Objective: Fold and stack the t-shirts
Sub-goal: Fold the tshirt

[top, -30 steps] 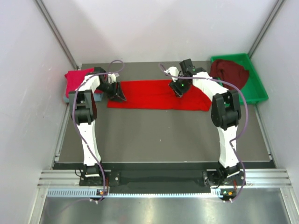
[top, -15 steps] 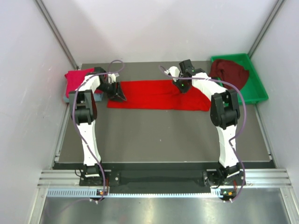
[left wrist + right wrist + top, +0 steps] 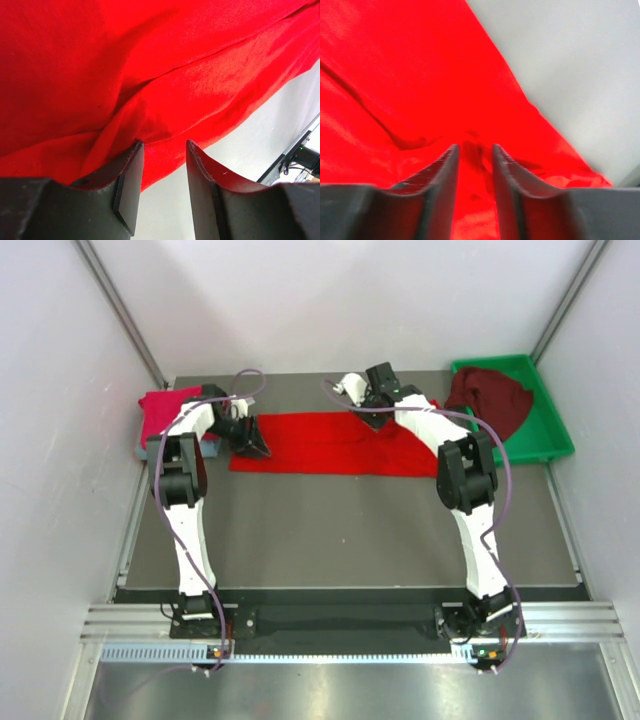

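Note:
The bright red t-shirt (image 3: pixel 330 445) lies flat as a wide band at the back of the table. My left gripper (image 3: pixel 252 443) rests low at its left end. In the left wrist view its jaws (image 3: pixel 163 145) stand open, the shirt's hem (image 3: pixel 160 165) at the fingertips and bare table in the gap. My right gripper (image 3: pixel 372 420) is over the shirt's far edge. Its jaws (image 3: pixel 474 147) stand narrowly open, with a small raised fold (image 3: pixel 472 150) of red cloth between the tips. A crimson-pink t-shirt (image 3: pixel 163 412) lies folded on a grey-blue one (image 3: pixel 141 449) at the far left.
A green plastic tray (image 3: pixel 555 435) at the back right holds a crumpled dark maroon t-shirt (image 3: pixel 490 392). Grey walls close in the table on the left, the back and the right. Dark table surface (image 3: pixel 340 530) stretches from the red shirt to the arm bases.
My right gripper has swung left along the red shirt's far edge, towards the back middle. The left arm and the other shirts have stayed put.

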You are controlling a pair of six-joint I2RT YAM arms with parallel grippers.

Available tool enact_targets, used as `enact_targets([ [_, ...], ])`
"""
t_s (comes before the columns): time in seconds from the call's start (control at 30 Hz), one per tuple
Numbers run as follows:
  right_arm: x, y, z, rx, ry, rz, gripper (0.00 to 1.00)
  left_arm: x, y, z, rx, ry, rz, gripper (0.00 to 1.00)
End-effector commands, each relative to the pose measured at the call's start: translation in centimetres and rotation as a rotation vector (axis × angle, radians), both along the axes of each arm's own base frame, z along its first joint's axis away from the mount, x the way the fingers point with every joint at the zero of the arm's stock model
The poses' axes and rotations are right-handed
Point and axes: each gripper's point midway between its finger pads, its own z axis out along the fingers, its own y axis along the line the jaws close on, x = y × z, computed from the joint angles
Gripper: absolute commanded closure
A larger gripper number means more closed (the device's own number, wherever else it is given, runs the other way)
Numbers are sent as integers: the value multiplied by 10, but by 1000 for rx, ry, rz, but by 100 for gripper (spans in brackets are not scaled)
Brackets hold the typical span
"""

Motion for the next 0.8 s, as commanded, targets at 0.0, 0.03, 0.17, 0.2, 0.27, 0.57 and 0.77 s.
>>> enact_targets([
  [0.0, 17, 19, 21, 3, -108, 14, 60, -2, 2, -6, 41, -28, -21, 55],
  [0.03, 19, 12, 28, -9, -128, -13, 59, -3, 1, -5, 43, -28, -22, 55],
  [0.17, 15, -8, 64, 16, -203, -79, 57, -3, 3, 1, 49, -44, -24, 55],
  [0.2, 9, -13, 63, 23, -191, -95, 57, -3, 2, 3, 44, -46, -25, 55],
  [0.27, 3, -27, 92, 48, -229, -131, 57, -3, 2, 8, 41, -55, -23, 55],
  [0.57, -27, -68, 107, 169, -160, -263, 56, 18, 4, 45, 53, -172, -34, 54],
  [0.77, -31, -61, 57, 450, 137, -411, 53, 35, 5, 53, 63, -224, -58, 53],
])
